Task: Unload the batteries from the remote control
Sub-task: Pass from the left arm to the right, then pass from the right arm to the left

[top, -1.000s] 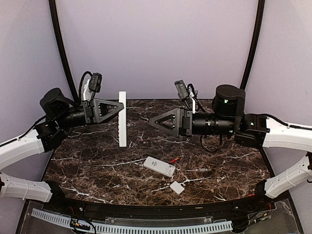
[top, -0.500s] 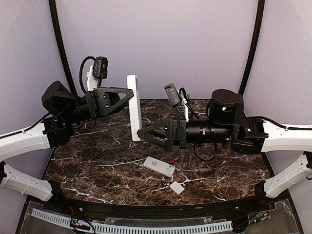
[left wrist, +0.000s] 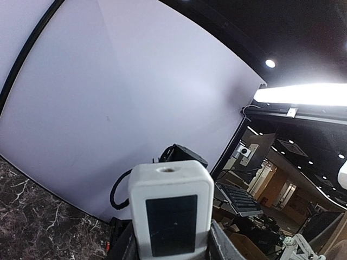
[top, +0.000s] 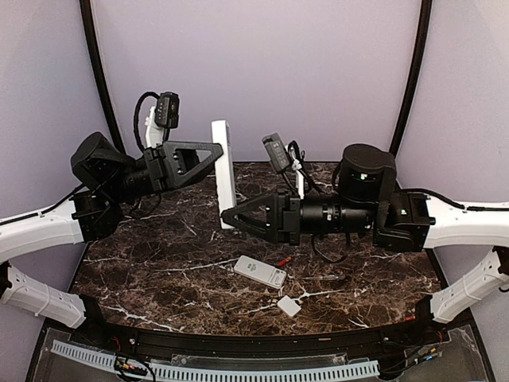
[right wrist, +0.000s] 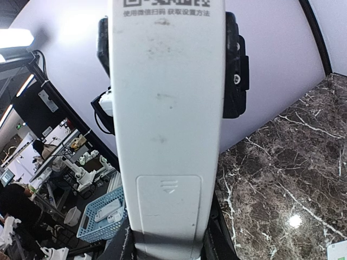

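Remote control stands upright in the air, pinched by the left gripper on its raised arm. The right gripper reaches in level, jaws flanking its lower end; I cannot tell whether they squeeze.

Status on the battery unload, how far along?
Not done yet; a second remote lies on the table with a loose cover and a red battery near it. In hand: left gripper holds the long remote upright, right gripper at its lower end. Left: its battery door is still on, so opening and emptying it.
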You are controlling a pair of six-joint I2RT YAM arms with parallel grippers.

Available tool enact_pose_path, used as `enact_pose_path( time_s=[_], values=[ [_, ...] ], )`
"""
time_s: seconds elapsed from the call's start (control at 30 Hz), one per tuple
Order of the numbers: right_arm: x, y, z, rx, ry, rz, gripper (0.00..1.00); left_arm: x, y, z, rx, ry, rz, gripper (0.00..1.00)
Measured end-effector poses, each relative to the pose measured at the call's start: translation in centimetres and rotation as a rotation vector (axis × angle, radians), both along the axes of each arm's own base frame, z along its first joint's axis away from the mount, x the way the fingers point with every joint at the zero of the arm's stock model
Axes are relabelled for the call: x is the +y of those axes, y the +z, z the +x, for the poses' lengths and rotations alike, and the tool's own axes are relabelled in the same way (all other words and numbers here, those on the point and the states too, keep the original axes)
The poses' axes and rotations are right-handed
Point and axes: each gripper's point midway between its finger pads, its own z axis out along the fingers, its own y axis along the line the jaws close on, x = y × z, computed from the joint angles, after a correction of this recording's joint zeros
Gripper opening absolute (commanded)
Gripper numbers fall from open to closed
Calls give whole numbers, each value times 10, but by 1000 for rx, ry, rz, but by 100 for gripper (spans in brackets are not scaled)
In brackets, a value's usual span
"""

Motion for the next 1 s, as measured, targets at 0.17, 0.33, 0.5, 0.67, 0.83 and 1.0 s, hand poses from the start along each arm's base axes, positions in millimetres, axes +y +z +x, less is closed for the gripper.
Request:
enact_pose_path(
  time_s=[0.17,0.33,0.5,0.67,0.83,1.0],
  values=[
    [-10,-7,7,9,-56,-15,5,0,-7,8,19,50,31,76],
    [-27,-18,24,26,-183,-89,5,17,-19,22,91,203,115,85],
    [-44,-54,45,40,-330,-252,4,40,-26,28,158,324,193,86],
    [-51,-88,60,41,-422,-416,4,31,-54,40,261,342,318,83],
    [-44,-112,67,58,-452,-510,4,4,-112,54,389,325,474,83],
    [-35,-134,69,74,-456,-580,4,-7,-142,60,461,319,545,81]
  ],
)
